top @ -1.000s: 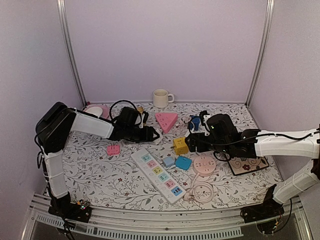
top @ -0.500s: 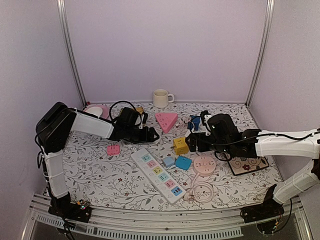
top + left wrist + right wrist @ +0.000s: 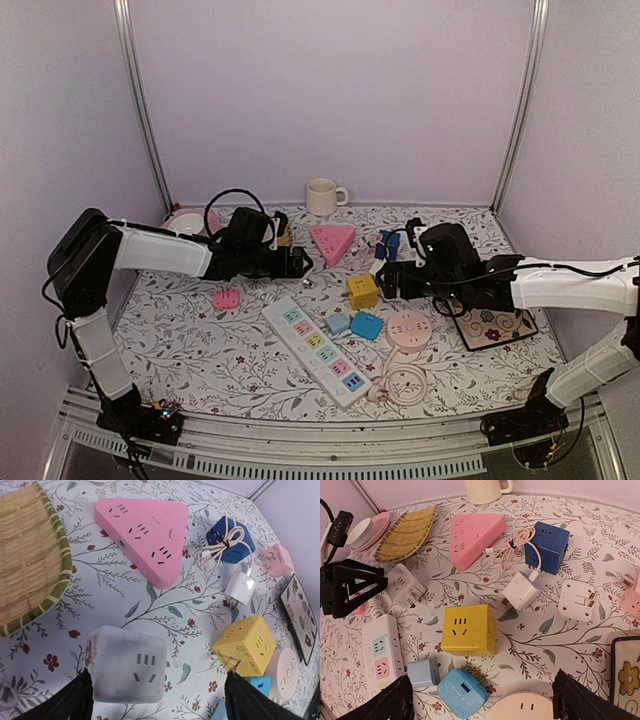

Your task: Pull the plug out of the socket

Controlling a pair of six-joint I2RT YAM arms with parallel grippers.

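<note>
- left hand [image 3: 159, 701]: fingers spread wide, pinching nothing. It sits low over the worktop [image 3: 190, 340], left of the yellow cube [image 3: 467, 629].
- frosted white cube plug [image 3: 127, 672]: lies loose on the worktop between the left hand's fingers, left of the yellow cube and slightly beyond it. It is hard up against one finger, with a wide gap to the other. Real contact can't be told, and its pins are too small to read.
- power strip [image 3: 318, 348]: left of the yellow cube and nearer the bases. Its long axis runs from far-left to near-right, and no plug shows in its sockets.
- judgement: the white cube looks already off its socket, so the pull seems done. The left hand is far nearer to it if a re-grip is needed.
- white charger [image 3: 522, 590]: beyond and right of the yellow cube, just beside the blue cube [image 3: 547, 544]. Can't tell whether it is seated in any socket.
- right hand [image 3: 487, 702]: fingers spread, holding nothing, just right of the yellow cube. It is the nearer hand for the charger, which lies ahead of it.
</note>
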